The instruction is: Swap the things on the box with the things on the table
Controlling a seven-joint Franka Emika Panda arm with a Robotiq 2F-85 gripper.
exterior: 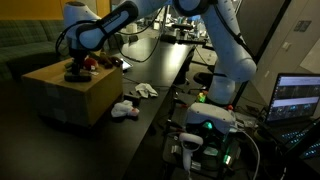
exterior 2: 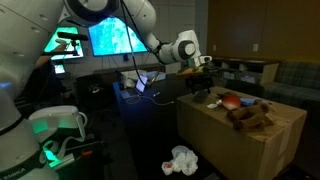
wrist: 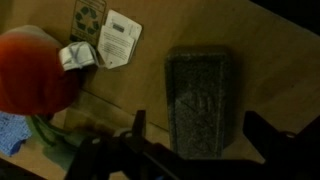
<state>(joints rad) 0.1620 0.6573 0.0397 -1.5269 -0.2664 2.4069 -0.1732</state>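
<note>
A long, glossy black table (exterior: 155,118) is seen in both exterior views, and a large tan cardboard box (exterior: 70,100) is placed at one side of it. The gripper (wrist: 195,140) is held above the box top, fingers spread wide, nothing gripped. A crumpled white cloth (exterior 2: 182,160) is laid on the table near the box. A grey rectangular block (wrist: 200,100) and a red rounded object (wrist: 30,70) are laid on the cardboard.

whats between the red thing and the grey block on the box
Wrist view: box top with white labels on it separates the red thing from the grey block.
</note>
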